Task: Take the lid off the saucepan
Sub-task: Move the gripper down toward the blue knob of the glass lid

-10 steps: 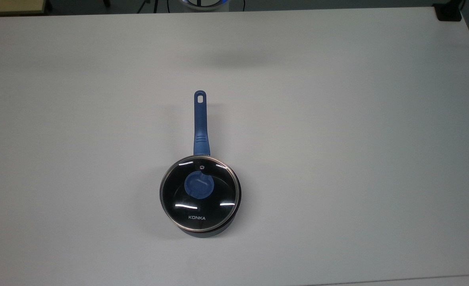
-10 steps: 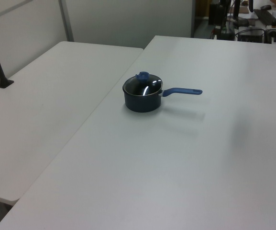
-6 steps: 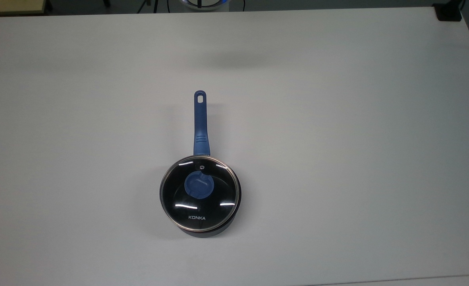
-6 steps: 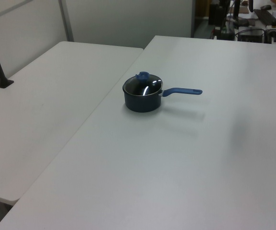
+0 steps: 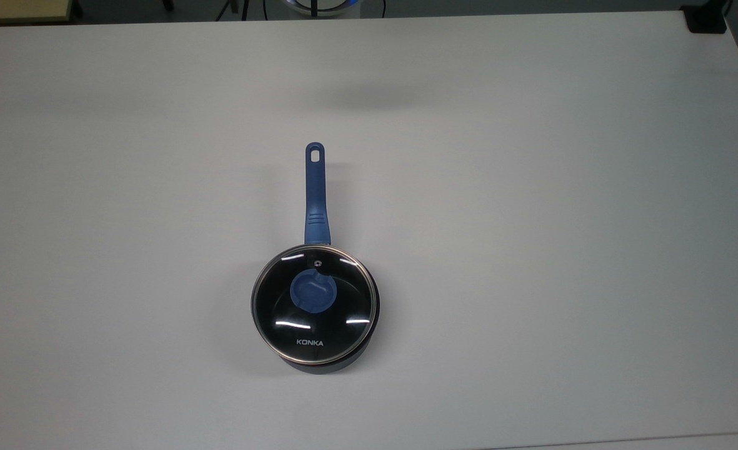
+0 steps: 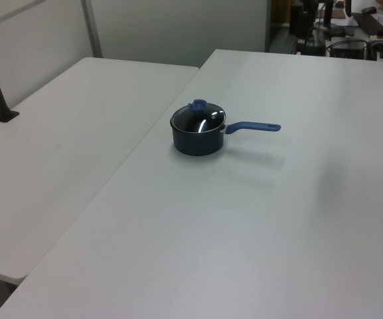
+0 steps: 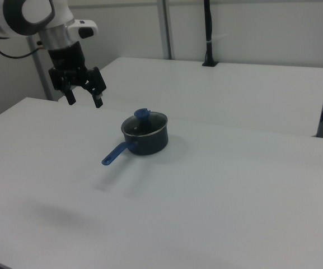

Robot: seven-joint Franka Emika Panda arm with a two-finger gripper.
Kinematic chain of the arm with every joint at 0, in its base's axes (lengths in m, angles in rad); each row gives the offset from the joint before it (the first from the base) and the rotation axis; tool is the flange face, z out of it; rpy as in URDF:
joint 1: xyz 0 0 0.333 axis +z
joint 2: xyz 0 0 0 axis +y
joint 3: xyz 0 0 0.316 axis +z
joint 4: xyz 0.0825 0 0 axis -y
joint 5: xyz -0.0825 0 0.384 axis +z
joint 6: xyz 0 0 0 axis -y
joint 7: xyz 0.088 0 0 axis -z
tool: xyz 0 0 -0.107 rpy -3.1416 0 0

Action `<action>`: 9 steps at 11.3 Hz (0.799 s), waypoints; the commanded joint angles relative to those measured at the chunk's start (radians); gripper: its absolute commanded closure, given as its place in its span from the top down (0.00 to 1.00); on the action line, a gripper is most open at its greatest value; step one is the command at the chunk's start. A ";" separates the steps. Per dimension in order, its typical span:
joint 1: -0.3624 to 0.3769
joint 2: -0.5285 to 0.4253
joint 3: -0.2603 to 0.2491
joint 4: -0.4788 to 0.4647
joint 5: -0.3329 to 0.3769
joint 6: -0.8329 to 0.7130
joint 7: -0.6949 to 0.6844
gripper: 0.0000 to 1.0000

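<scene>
The saucepan (image 5: 315,312) is seen standing on the white surface (image 5: 531,219), its blue handle (image 5: 314,194) pointing toward the top view's upper edge. The lid (image 5: 314,305) is seated on its rim. The claw (image 7: 84,91) is held spread open and empty, high above the surface and well apart from the pan. The glass lid is judged stiff, breakable and smooth; the blue knob (image 5: 311,292) at its centre is best gripped.

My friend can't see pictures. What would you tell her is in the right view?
A small saucepan sits on a white table with its glass lid on, its blue handle pointing toward the right view's lower left. The robot's hand hangs open in the air, up and to the right view's left of the pan, touching nothing.
</scene>
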 commanded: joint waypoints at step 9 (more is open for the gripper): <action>0.009 0.375 -0.004 0.080 -0.076 0.664 0.370 1.00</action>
